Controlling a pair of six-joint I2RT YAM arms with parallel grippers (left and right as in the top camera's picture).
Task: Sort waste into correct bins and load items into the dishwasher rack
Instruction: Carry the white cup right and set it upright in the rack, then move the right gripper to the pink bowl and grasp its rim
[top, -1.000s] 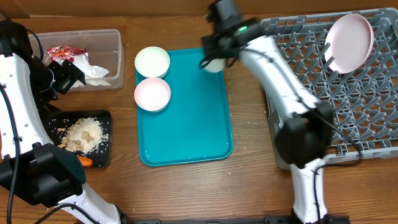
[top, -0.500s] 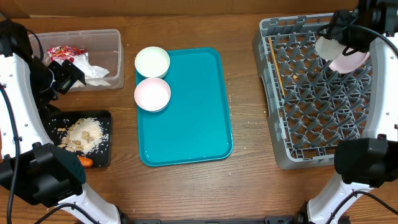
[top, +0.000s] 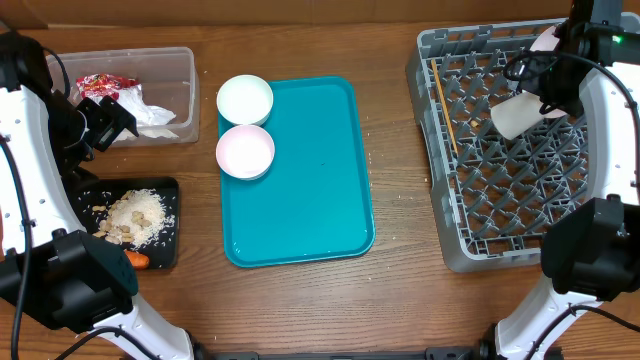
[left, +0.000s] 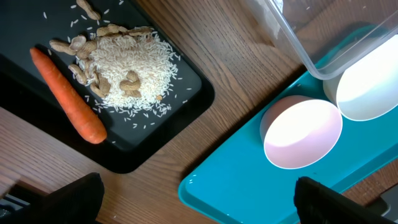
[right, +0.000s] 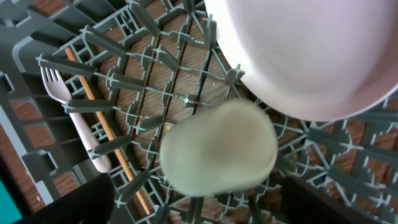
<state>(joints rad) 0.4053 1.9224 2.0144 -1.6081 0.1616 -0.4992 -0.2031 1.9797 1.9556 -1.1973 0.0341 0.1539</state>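
My right gripper (top: 545, 95) hangs over the back of the grey dishwasher rack (top: 440, 235), open. The small white cup (top: 515, 117) sits just under it, blurred in the right wrist view (right: 217, 152), with gaps to both fingers. A pale pink plate (right: 311, 56) stands in the rack behind the cup. The white fork (right: 68, 106) and wooden stick (right: 106, 130) lie at the rack's left side. My left gripper (left: 202, 202) is open and empty above the black tray (left: 186, 93) holding the carrot (left: 68, 96) and rice (left: 130, 74).
A white bowl (top: 245, 100) and a pink bowl (top: 245, 151) sit at the left edge of the teal tray (top: 310, 190). The clear tub (top: 170, 65) at the back left holds a red wrapper (top: 100, 84) and a napkin (top: 145, 112).
The right arm swung from the teal tray over to the rack carrying the cup. Its jaws have widened and the cup has come free over the pegs. The left arm stayed still.
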